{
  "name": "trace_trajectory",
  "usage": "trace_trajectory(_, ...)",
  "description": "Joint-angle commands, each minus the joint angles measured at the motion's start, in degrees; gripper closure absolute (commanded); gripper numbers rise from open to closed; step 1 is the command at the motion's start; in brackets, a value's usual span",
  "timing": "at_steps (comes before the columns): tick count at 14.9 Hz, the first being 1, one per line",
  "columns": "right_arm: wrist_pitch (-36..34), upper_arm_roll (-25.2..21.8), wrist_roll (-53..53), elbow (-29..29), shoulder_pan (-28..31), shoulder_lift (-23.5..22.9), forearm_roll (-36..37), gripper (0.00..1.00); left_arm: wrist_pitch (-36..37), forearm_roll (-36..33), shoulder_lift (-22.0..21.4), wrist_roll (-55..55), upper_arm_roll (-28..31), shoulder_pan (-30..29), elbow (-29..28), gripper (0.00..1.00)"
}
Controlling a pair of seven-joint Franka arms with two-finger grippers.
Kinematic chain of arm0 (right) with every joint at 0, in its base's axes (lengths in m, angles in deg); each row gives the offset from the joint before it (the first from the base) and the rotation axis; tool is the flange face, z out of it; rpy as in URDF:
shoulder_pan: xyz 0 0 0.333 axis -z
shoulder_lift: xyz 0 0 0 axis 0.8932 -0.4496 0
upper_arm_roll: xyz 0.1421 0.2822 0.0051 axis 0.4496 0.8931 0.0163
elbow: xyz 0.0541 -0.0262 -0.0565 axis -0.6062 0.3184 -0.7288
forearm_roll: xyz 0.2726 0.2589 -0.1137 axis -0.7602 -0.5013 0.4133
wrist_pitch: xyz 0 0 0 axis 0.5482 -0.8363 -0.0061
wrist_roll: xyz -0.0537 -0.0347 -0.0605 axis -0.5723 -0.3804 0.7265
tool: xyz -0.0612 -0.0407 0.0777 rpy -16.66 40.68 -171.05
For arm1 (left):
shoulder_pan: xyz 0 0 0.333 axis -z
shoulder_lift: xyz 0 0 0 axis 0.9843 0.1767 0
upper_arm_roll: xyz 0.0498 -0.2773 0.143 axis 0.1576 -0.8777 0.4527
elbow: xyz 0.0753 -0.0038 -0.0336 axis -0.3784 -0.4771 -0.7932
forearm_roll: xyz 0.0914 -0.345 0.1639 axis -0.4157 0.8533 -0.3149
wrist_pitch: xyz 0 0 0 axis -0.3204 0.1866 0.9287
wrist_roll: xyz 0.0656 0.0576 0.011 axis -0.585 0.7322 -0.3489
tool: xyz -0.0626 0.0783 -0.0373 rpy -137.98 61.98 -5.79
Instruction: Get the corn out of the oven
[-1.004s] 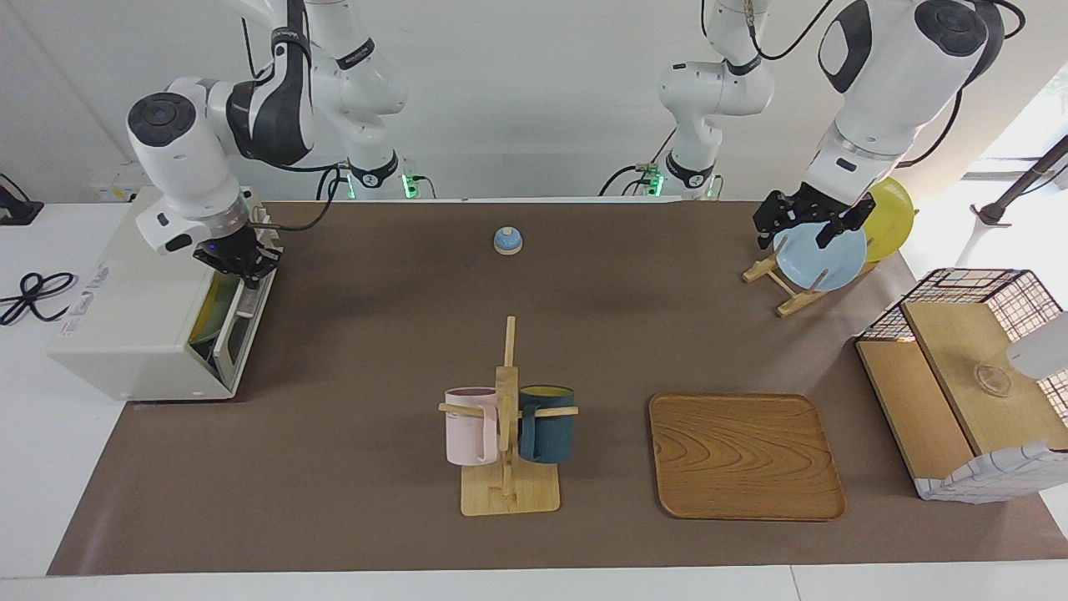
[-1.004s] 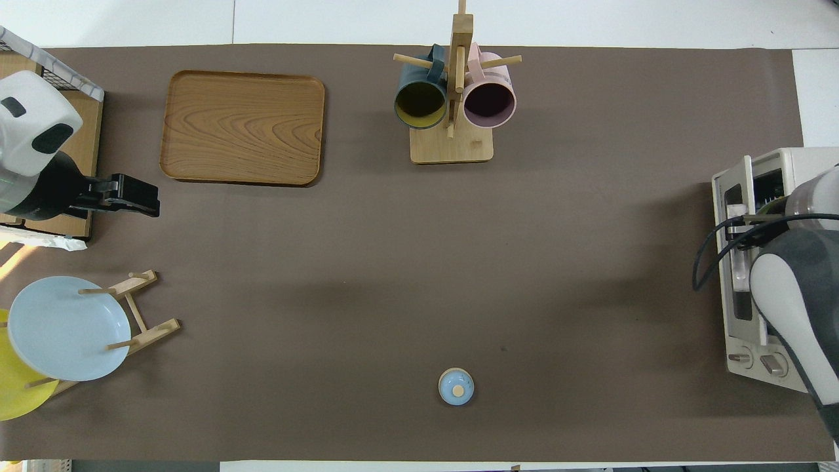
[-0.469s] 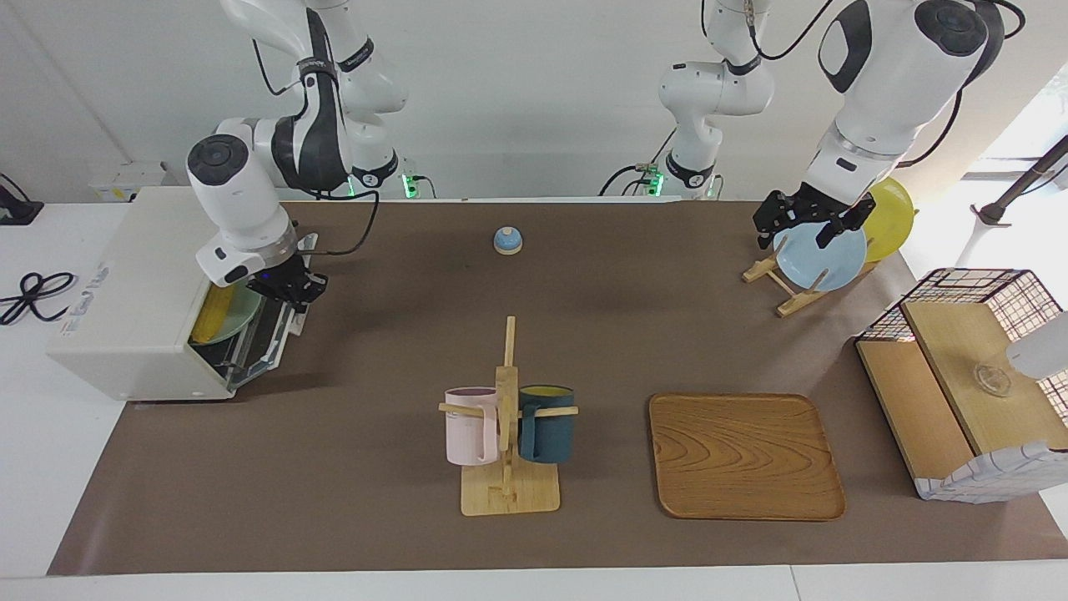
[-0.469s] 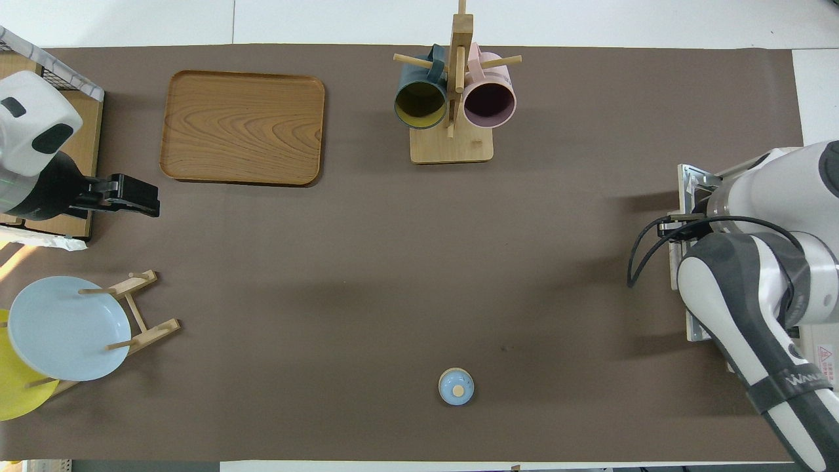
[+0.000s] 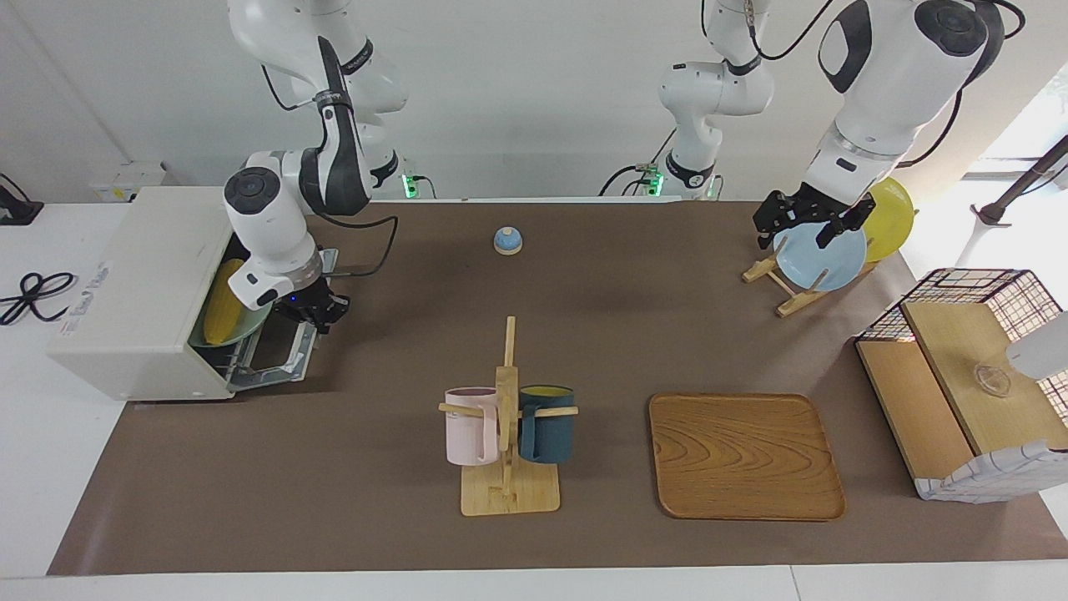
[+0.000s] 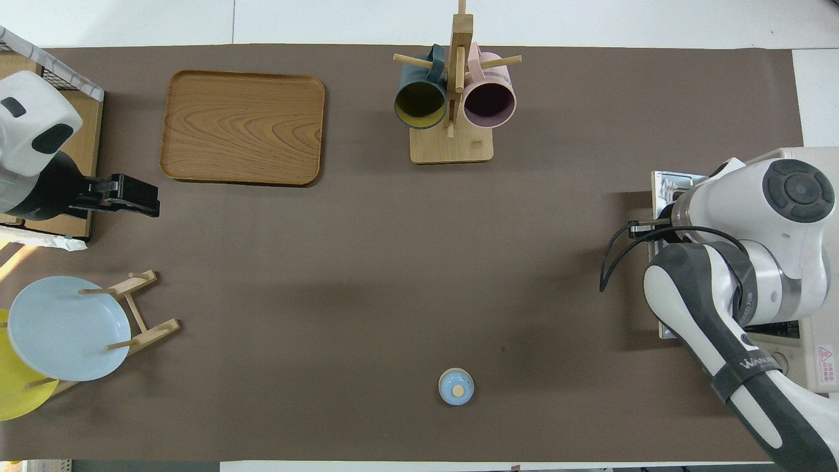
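A: How many mugs and plates?

B: Two mugs (image 5: pixel 507 424) on one rack, two plates (image 5: pixel 820 257) on a stand, one tray (image 5: pixel 745 456), one basket (image 5: pixel 968 376).

A: The corn?

B: One corn (image 5: pixel 222 302) inside the oven (image 5: pixel 138 292), on a green plate (image 5: pixel 250 321), door (image 5: pixel 279 361) dropped open.

A: The arms?

B: Right gripper (image 5: pixel 315 310) is at the door's edge, left gripper (image 5: pixel 803 219) over the plates; I cannot tell the fingers' state on the right, the left are open. Oven lettering is unreadable. The worktop (image 5: pixel 400 334) middle is bare.
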Motion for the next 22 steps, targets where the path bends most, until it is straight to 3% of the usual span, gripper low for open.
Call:
trace_trajectory(1, 3.77, -1.07, 0.37, 0.96, 1.55, -2.30, 1.56, 1.00, 0.67, 0.49, -0.63, 0.48, -0.25, -0.77, -0.04, 0.00)
trace_trajectory(11, 5.54, -0.54, 9.42, -0.26, -4.32, -4.85, -1.06, 1.00, 0.67, 0.49, -0.63, 0.48, -0.25, -0.77, -0.04, 0.00)
trace_trajectory(13, 3.35, -0.63, 9.60, -3.33, -6.36, -4.42, -2.92, 1.00, 0.67, 0.49, -0.63, 0.48, -0.25, -0.77, -0.04, 0.00)
trace_trajectory(15, -3.82, -0.63, 9.43, -7.19, -6.36, -2.67, -2.92, 1.00, 0.67, 0.49, -0.63, 0.48, -0.25, -0.77, 0.04, 0.00)
trace_trajectory(16, -8.13, -0.72, 9.51, -9.12, -6.27, -1.70, -2.92, 0.90, 0.67, 0.49, -0.63, 0.48, -0.25, -0.77, -0.04, 0.00)
trace_trajectory(17, -12.09, -0.89, 9.69, -10.62, -5.93, -0.73, -2.75, 0.58, 0.67, 0.49, -0.63, 0.48, -0.25, -0.77, 0.04, 0.00)
trace_trajectory(18, -15.00, -0.98, 9.78, -11.07, -5.40, 0.58, -2.49, 0.45, 0.67, 0.49, -0.63, 0.48, -0.25, -0.77, -0.04, 0.00)
trace_trajectory(22, -20.04, -1.16, 9.43, -10.12, -1.45, 3.84, 1.28, 0.45, 0.67, 0.49, -0.63, 0.48, -0.25, -0.77, -0.04, 0.00)
